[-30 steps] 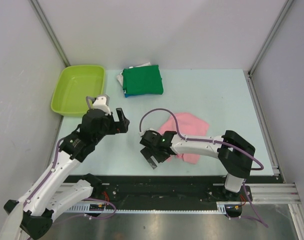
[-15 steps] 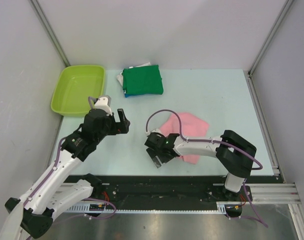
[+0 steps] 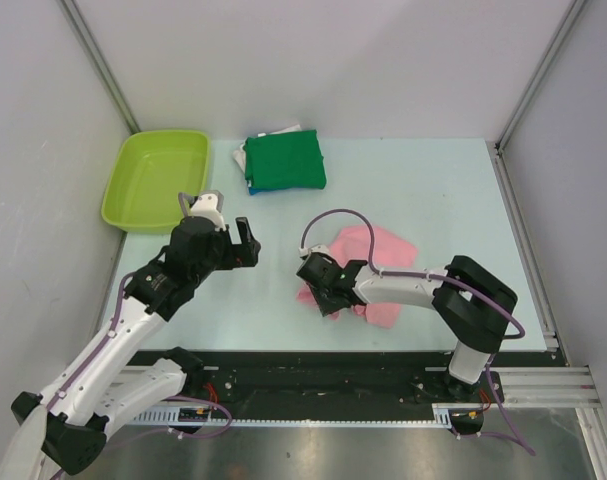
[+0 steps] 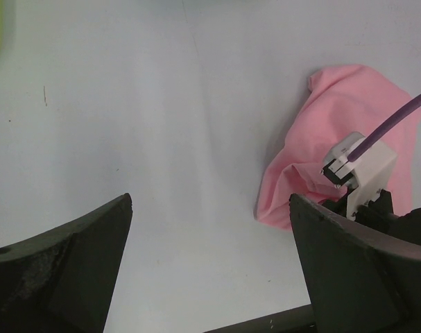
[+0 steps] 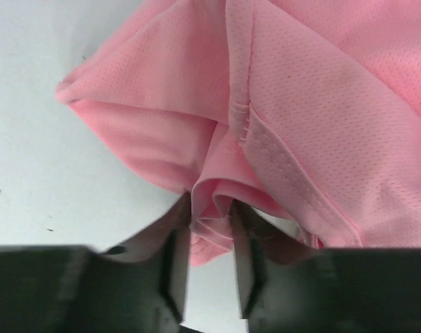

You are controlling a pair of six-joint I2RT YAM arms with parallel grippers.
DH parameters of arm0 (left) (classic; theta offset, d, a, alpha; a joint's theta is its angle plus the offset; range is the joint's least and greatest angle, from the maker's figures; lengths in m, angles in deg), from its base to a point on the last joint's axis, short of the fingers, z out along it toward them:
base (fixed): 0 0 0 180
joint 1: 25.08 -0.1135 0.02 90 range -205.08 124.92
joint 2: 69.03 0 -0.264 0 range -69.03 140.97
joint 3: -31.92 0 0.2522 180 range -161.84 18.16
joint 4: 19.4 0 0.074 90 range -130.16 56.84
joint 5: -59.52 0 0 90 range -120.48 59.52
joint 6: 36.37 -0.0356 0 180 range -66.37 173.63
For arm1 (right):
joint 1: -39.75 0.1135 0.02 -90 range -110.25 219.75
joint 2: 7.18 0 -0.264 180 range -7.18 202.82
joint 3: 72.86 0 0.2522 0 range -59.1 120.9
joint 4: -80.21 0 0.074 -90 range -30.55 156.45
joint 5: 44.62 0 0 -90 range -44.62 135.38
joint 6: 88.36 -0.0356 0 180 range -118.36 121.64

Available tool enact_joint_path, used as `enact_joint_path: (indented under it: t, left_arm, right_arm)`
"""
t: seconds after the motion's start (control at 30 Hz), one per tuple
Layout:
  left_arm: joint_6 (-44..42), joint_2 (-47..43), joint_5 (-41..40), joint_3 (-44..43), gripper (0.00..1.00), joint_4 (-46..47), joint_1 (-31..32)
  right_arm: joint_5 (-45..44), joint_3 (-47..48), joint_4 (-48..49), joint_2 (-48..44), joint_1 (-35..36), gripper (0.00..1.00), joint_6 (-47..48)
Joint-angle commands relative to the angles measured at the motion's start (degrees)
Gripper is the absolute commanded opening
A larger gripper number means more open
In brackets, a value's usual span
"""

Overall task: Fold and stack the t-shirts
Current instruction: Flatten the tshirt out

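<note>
The crumpled pink t-shirt (image 3: 388,248) lies on the table at centre right. My right gripper (image 3: 321,293) is at its near-left edge, shut on a bunched fold of the pink cloth (image 5: 321,104), which shows pinched between the two fingers (image 5: 174,263). My left gripper (image 3: 245,243) hovers to the left of the shirt, open and empty (image 4: 210,208), with the pink t-shirt (image 4: 335,118) ahead to its right. A folded stack topped by a dark green t-shirt (image 3: 285,162) rests at the back centre, with blue and white edges showing beneath it.
A lime green plastic tub (image 3: 155,178) stands at the back left corner. Grey walls and metal posts enclose the table on three sides. The right arm's purple cable (image 3: 335,218) loops above the pink shirt.
My right gripper moved right into the pink shirt's edge and its jaws closed on a fold. The left arm barely shifted and stayed open.
</note>
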Motion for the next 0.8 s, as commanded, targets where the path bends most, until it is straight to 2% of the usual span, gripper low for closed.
enact_joint_path:
  t: [0.0, 0.03, 0.07, 0.2, 0.3, 0.43, 0.47, 0.53, 0.57, 0.7, 0.77]
  left_arm:
    - [0.45, -0.06, 0.08, 0.07, 1.00, 1.26, -0.38]
    - [0.54, -0.23, -0.01, 0.25, 1.00, 1.26, -0.38]
    - [0.45, -0.24, -0.01, 0.25, 1.00, 1.26, -0.38]
    - [0.01, -0.59, -0.80, -0.28, 1.00, 1.08, -0.38]
    - [0.01, -0.41, -0.89, -1.16, 1.00, 1.17, -0.38]
    - [0.71, -0.50, 0.16, -2.39, 1.00, 1.17, -0.38]
    - [1.06, -0.67, 0.34, -2.39, 1.00, 1.09, -0.38]
    - [1.33, -1.64, 0.87, -2.65, 1.00, 0.65, -0.38]
    - [1.24, -1.99, 0.96, -2.74, 1.00, 0.39, -0.38]
    - [0.80, -4.01, 0.52, -3.36, 1.00, -0.93, -0.38]
    - [0.63, -4.89, 0.52, -3.79, 1.00, -1.29, -0.38]
  right_arm:
    - [-0.17, -1.96, 0.25, 2.54, 1.35, 0.27, -0.98]
    - [-0.17, -1.96, 0.16, 2.63, 1.62, 0.10, -1.16]
    - [-0.17, -1.96, 0.16, 2.45, 1.97, 0.00, -1.33]
    - [-0.61, -0.73, 0.68, -0.26, 3.46, 0.00, -1.25]
    - [-1.74, 7.77, -2.03, -3.08, 3.46, 0.00, 0.94]
    - [-3.15, 23.93, -4.67, -6.68, 3.11, 0.00, 5.34]
    - [-3.68, 32.93, -6.07, -6.34, 2.68, 0.00, 5.95]
    - [-7.27, 42.46, -12.13, -4.94, 2.24, 0.00, 8.24]
    - [-9.03, 50.34, -14.06, -4.41, 2.15, 0.00, 9.12]
    - [-15.97, 64.88, -21.62, -3.09, -0.83, 0.00, 11.23]
    - [-17.74, 67.99, -23.21, -3.78, -2.59, 0.00, 11.06]
